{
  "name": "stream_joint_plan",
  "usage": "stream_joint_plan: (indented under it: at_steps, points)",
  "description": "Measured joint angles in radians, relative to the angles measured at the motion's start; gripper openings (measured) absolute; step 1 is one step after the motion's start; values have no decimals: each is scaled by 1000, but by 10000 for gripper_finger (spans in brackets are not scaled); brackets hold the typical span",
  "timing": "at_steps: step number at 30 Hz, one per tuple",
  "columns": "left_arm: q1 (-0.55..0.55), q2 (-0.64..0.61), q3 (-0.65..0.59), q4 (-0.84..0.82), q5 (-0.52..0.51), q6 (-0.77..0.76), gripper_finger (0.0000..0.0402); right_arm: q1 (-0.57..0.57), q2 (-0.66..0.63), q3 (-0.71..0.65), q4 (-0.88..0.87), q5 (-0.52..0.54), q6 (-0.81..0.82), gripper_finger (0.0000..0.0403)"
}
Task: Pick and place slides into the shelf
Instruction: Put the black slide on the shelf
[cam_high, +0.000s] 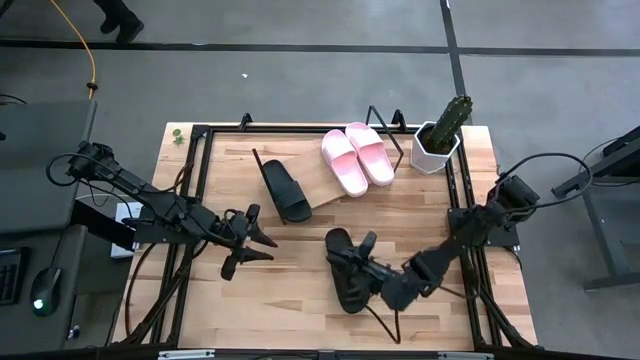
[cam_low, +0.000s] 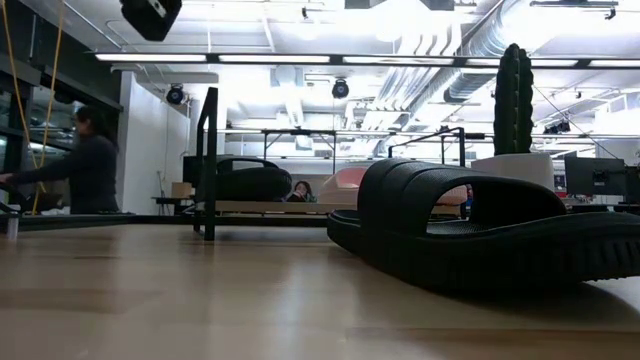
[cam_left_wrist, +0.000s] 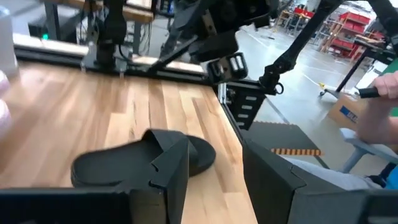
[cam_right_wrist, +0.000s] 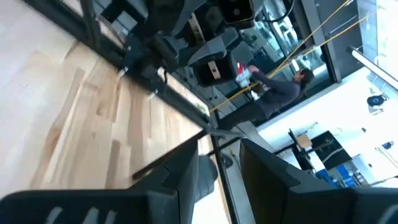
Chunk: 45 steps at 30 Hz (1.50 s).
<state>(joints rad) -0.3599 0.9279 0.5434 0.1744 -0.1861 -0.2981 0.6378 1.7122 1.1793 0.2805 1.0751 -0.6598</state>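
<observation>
One black slide (cam_high: 283, 187) lies on the slanted wooden shelf (cam_high: 325, 186), and two pale pink slides (cam_high: 357, 157) lie side by side to its right. The other black slide (cam_high: 347, 283) rests sole-down on the table near the near edge; the low view shows this slide (cam_low: 480, 230) with nothing touching it. My right gripper (cam_high: 352, 248) hangs open above its far end. My left gripper (cam_high: 262, 238) is open over bare table to the slide's left, and its wrist view looks at the slide (cam_left_wrist: 143, 158).
A cactus in a white pot (cam_high: 440, 140) stands at the table's far right corner beside the shelf. Black frame rails (cam_high: 200, 200) run along the table's left and right sides. A person (cam_low: 85, 160) stands in the room beyond. Bare wood lies between the two grippers.
</observation>
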Motion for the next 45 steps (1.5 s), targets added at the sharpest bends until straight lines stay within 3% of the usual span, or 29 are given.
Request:
stream_joint_plan:
  at_steps: [8,25,32,45]
  points:
    - [-1,72,0,10,105,-61,134,82,89,99,-60,110,53,108]
    - [-1,172,0,117,171,-103,134,152,232,178,-80,263,69,108]
    - [-1,172,0,123,178,-103,134,179,233,178,-131,271,203,108]
    - [-1,172,0,169,178,-92,134,208,233,178,-421,248,550,108]
